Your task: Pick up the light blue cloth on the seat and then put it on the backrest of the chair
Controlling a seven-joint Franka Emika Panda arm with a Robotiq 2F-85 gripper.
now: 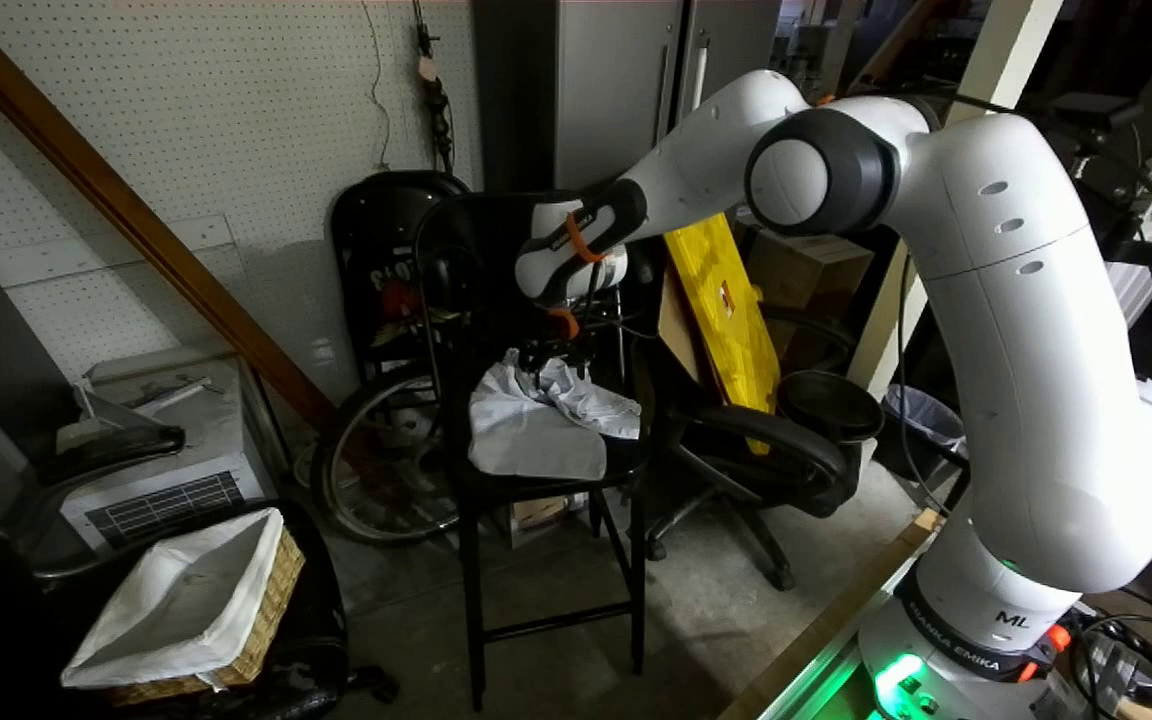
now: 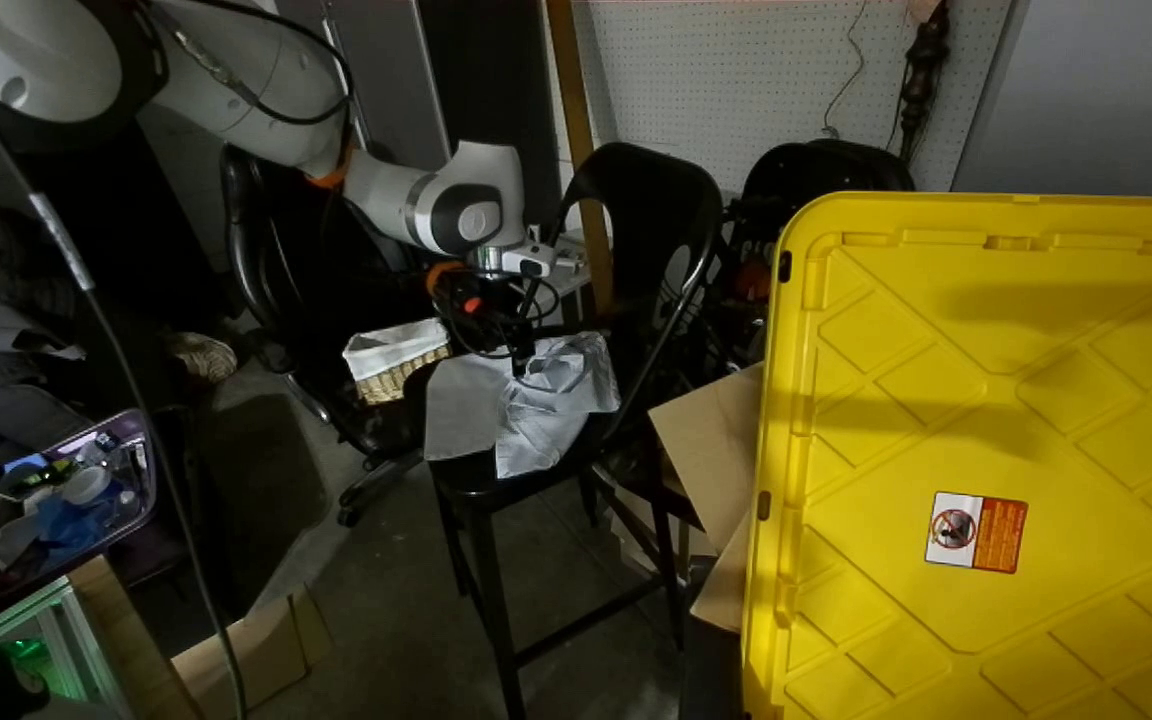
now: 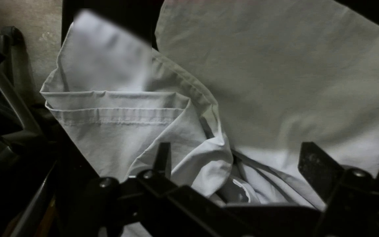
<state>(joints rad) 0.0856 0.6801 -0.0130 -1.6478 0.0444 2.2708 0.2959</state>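
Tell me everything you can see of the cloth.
The cloth is thin-looking fabric, pale grayish white with a faint blue cast. It lies on the seat, one part spread nearly flat, the rest, nearer the backrest, bunched in creased, folded layers. The wrist view shows a stitched hem along one edge. The open claw is at the bunched part, with folds showing between its fingers; whether they touch the cloth is unclear.

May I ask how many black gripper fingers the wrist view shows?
2: one black finger left of centre, the other finger at right, both in front of the wrinkled pale-blue cloth.
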